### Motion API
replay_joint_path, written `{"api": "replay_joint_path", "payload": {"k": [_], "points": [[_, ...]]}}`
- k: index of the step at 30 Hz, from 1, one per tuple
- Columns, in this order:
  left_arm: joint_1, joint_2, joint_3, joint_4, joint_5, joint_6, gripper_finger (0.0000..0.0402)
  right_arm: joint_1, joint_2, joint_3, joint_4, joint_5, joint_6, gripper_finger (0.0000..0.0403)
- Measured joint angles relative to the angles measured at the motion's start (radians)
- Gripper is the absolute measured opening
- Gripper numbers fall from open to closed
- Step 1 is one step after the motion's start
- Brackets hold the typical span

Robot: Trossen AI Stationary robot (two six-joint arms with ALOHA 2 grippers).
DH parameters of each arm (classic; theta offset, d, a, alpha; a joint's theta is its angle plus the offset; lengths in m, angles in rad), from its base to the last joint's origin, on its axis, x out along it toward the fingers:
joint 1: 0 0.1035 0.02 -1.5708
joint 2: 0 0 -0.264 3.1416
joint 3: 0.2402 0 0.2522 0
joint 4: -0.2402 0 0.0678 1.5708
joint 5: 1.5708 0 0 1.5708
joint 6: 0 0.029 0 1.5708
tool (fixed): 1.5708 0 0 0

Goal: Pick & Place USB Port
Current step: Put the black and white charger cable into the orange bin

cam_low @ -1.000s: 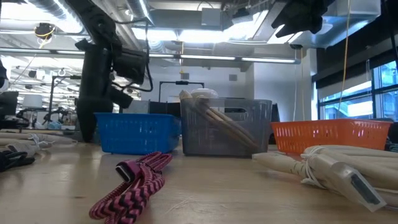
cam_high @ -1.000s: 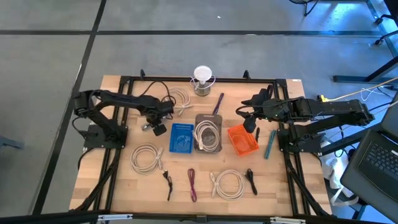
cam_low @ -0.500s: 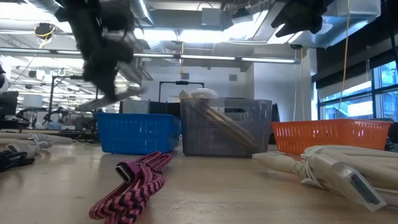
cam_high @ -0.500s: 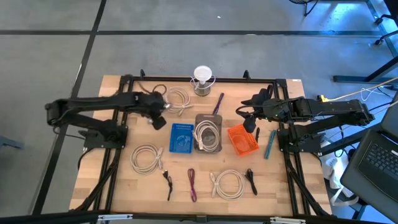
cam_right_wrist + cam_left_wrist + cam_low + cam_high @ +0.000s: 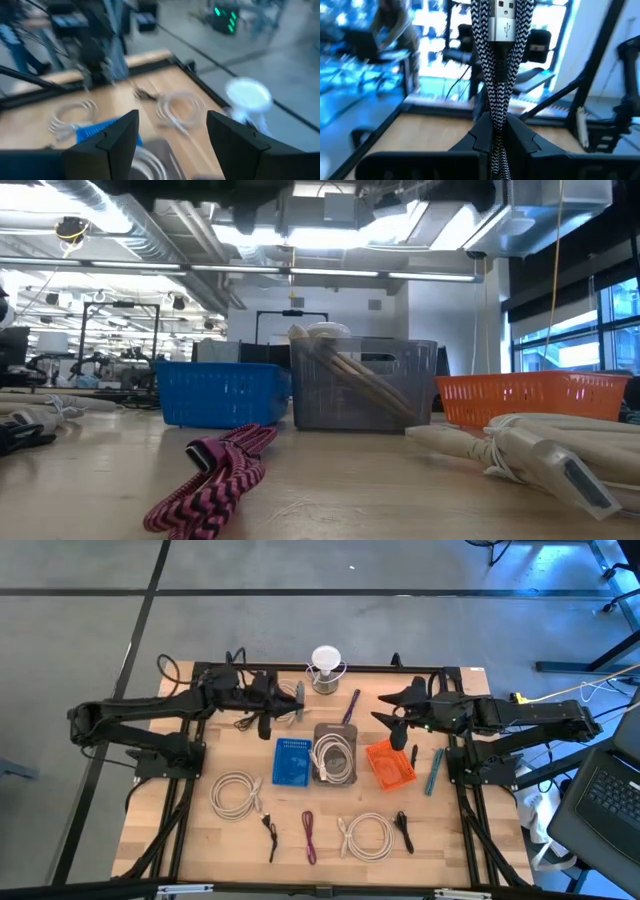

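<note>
Black-and-white braided USB cable (image 5: 496, 75) pinched between left gripper (image 5: 495, 131) fingers, silver plug end up, long axis running crosswise to jaws. Left gripper (image 5: 268, 710) hangs over table's far-left area, above loose white coil (image 5: 287, 698). Blue plastic basket (image 5: 293, 761) lies just nearer table's front edge; grey bin (image 5: 334, 753) beside it, orange basket (image 5: 389, 763) beyond. Left arm nearer blue basket. Right gripper (image 5: 172, 131) spread, empty, above orange basket.

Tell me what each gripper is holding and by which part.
The left gripper is shut on a black-and-white braided USB cable, pinched on the folded cord a little below its silver plug. The right gripper is open and holds nothing.
</note>
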Motion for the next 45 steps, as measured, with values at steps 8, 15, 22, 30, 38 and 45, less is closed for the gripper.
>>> {"api": "replay_joint_path", "payload": {"k": [8,15,22,30,38,45], "points": [[-0.011,0.161,0.0,0.282,0.102,-0.068,0.002,0.0,0.052,0.0,0.261,-0.115,-0.128,0.0236],[-0.039,0.29,0.128,0.279,0.137,-0.056,0.002,0.0,0.118,0.0,0.381,-0.138,-0.167,0.0236],[-0.065,0.417,0.28,0.242,0.217,-0.034,0.002,0.0,0.145,0.0,0.405,-0.14,-0.185,0.0236],[-0.077,0.524,0.392,0.214,0.24,-0.01,0.002,0.0,0.145,-0.001,0.417,-0.14,-0.186,0.0231],[-0.076,0.552,0.444,0.196,0.27,-0.009,0.002,0.0,0.145,-0.001,0.411,-0.141,-0.185,0.0141],[-0.074,0.548,0.445,0.187,0.265,-0.017,0.004,0.001,0.144,-0.001,0.409,-0.142,-0.201,0.0018]]}}
